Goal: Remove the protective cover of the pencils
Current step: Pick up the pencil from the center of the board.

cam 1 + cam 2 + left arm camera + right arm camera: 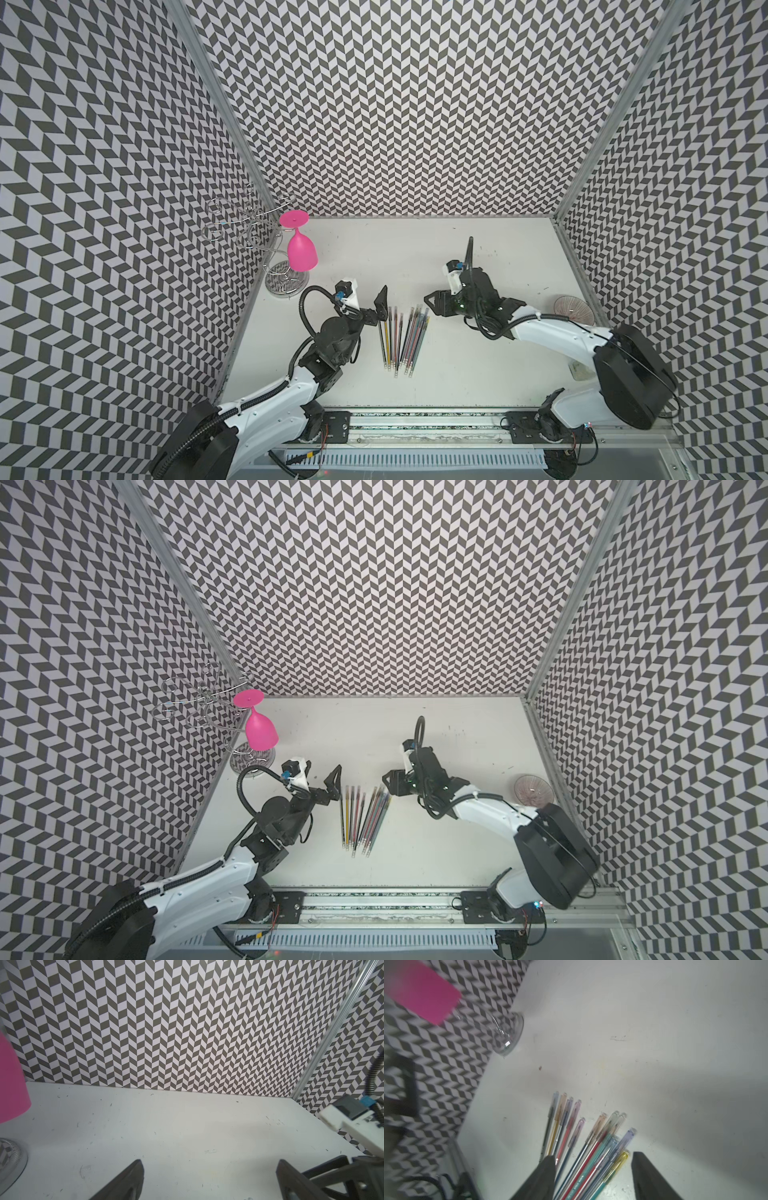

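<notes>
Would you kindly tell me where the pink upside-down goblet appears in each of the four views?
Top view: pink plastic goblet hanging upside down from the wire rack, far left of the table.
Top view: the goblet again at far left.
Left wrist: cropped pink shape at the frame edge.
Right wrist: blurred pink patch at a frame corner.
Shared landmark: the rack's round clear base.

The left hand (207, 1178) has its fingers spread wide; the right hand (593, 1169), angled toward it, tilts downward with fingers partly apart.
</notes>
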